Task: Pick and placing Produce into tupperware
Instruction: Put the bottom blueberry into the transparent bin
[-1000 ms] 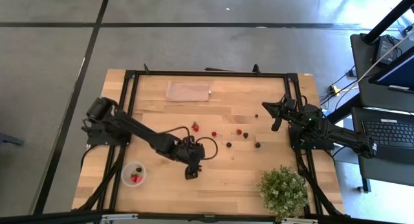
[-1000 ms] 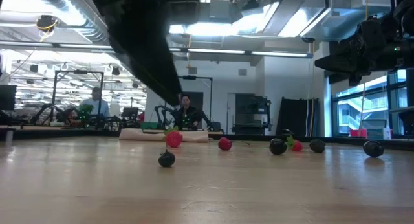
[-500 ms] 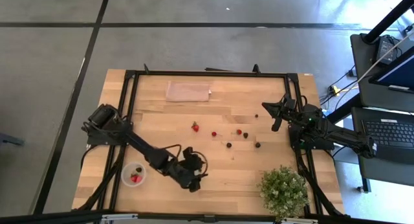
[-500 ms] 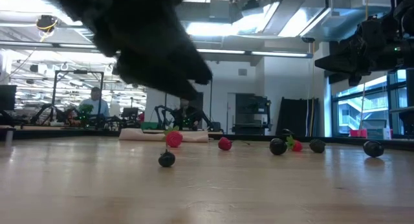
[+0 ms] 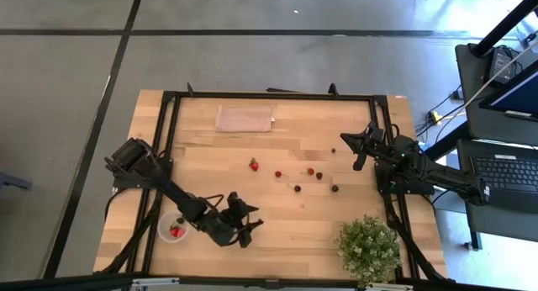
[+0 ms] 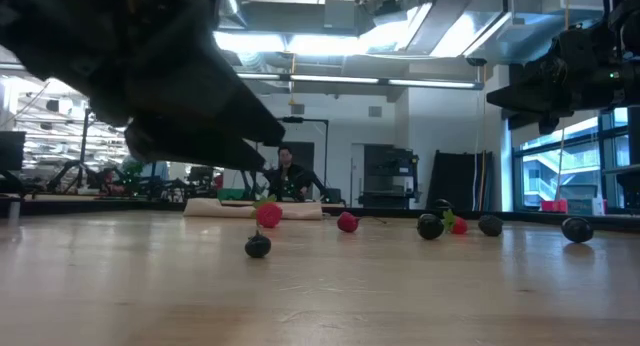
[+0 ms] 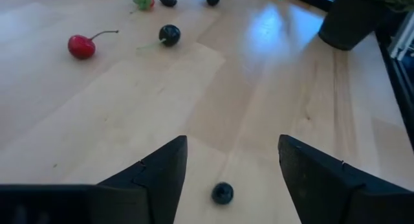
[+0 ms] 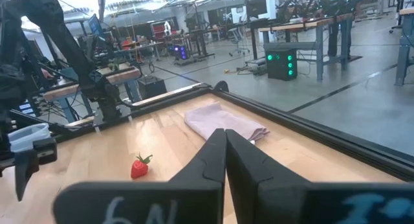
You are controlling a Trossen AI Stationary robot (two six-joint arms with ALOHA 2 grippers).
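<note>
The clear round tub (image 5: 174, 227) stands near the table's near left corner with red and dark fruit in it. Strawberries and dark berries lie loose mid-table: a strawberry (image 5: 254, 165), a red one (image 5: 278, 174) and dark ones (image 5: 297, 188) (image 5: 334, 188). My left gripper (image 5: 249, 230) is open, low over the table just right of the tub. A small dark berry (image 7: 222, 193) lies on the wood below and between its fingers, untouched. My right gripper (image 5: 357, 153) is shut and empty, raised at the far right.
A bushy potted plant (image 5: 368, 249) stands at the near right corner. A pinkish cloth (image 5: 245, 119) lies flat at the far edge. A black frame runs around the tabletop. Bare wood lies between the tub and the plant.
My left arm has folded back toward the table's near left. Its wrist has swung toward the tub, and the gripper now points toward the table's right edge instead of the near edge. It has stayed about as high over the table. The fruits lie as before.
</note>
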